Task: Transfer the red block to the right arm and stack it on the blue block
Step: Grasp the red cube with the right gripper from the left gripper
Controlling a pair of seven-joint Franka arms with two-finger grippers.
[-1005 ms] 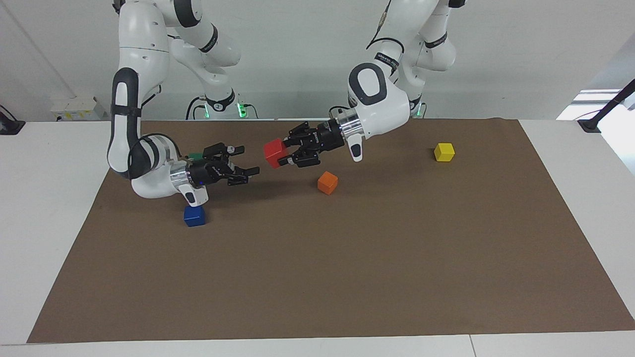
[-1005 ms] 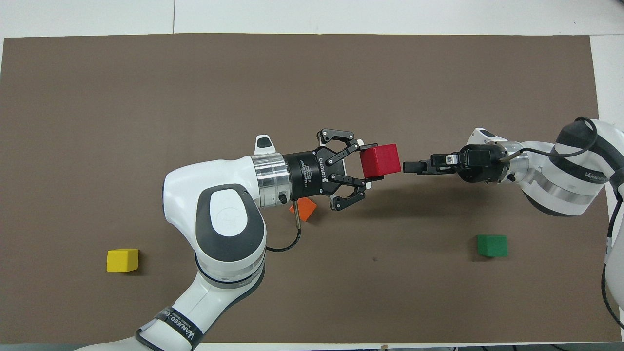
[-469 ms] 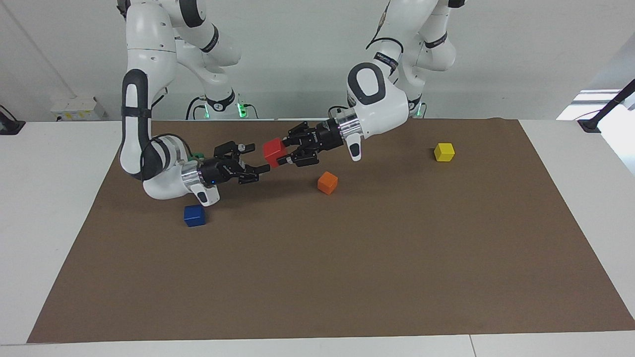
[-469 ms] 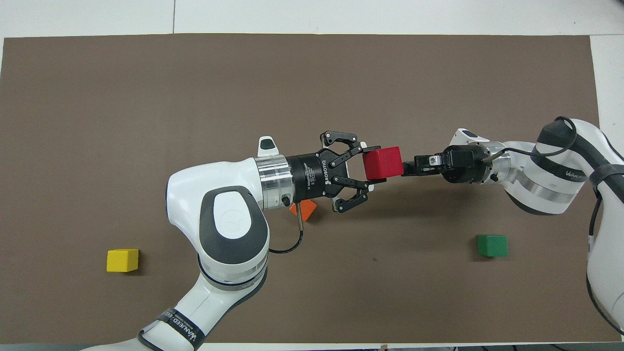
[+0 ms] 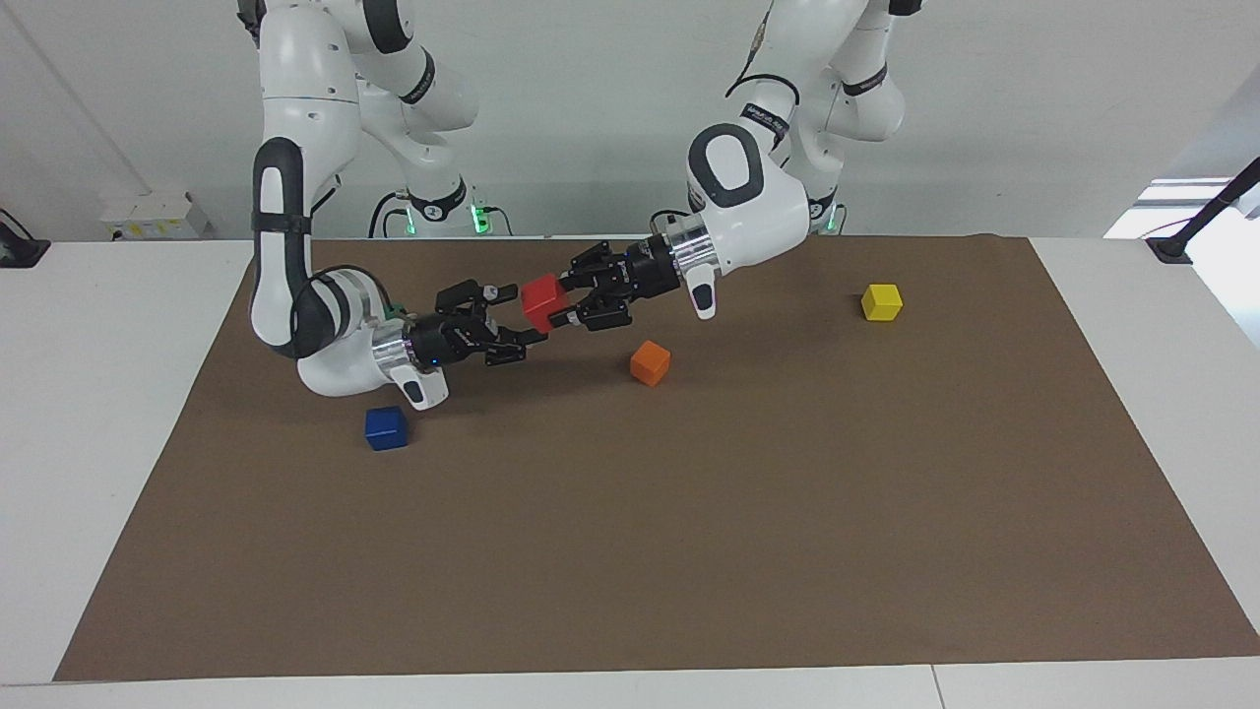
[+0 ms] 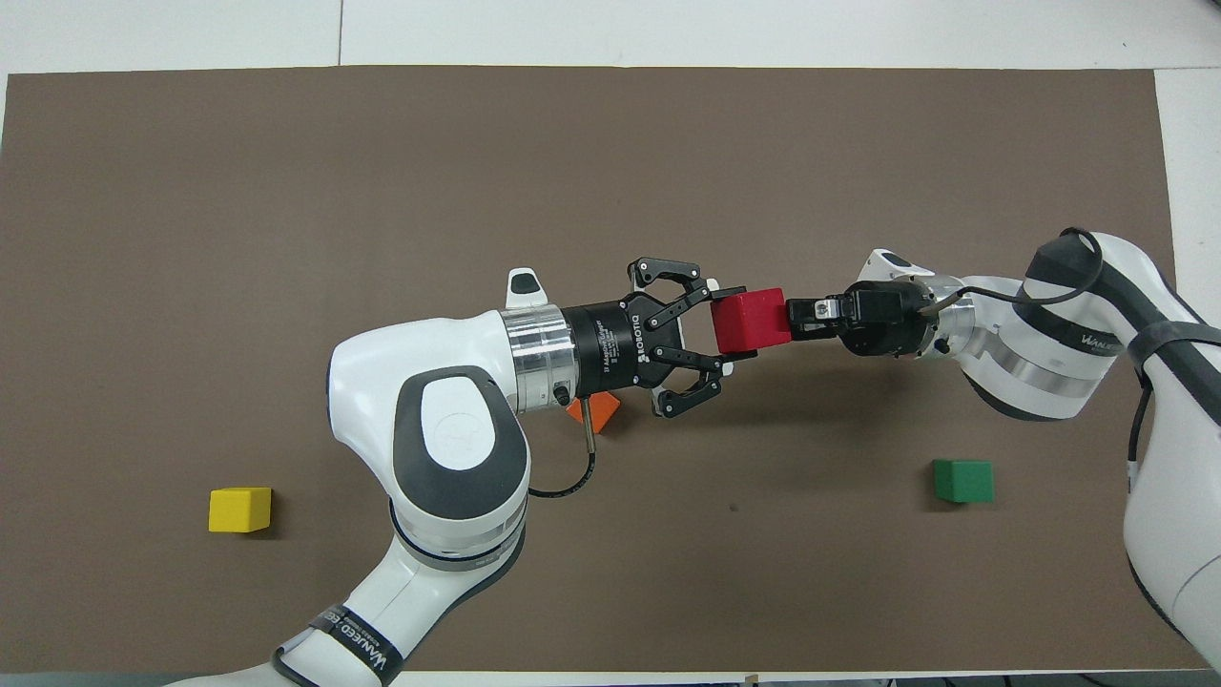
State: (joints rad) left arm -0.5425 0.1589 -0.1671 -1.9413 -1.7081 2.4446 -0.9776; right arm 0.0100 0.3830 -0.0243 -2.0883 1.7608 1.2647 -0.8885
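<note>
The brown mat (image 5: 689,512) is covering most of the white table (image 5: 98,443). The left arm (image 5: 748,197) is reaching high and level across the mat's middle toward the right arm's end. The right arm (image 5: 295,295) is reaching level toward it from its own end.

The left gripper (image 5: 557,302) is hanging in the air over the mat, its fingers clamped on the red block (image 5: 540,301), which is clear of the mat. The right gripper (image 5: 520,316) is sitting at the block's free side, its fingers spread wide, one above and one below the block. Contact between those fingers and the block cannot be told.

The blue block (image 5: 386,428) is resting on the mat under the right arm's wrist. The green block (image 6: 963,480) is lying nearer to the robots than that wrist. The orange block (image 5: 650,362) is lying beneath the left gripper's body. The yellow block (image 5: 881,301) is sitting toward the left arm's end.
</note>
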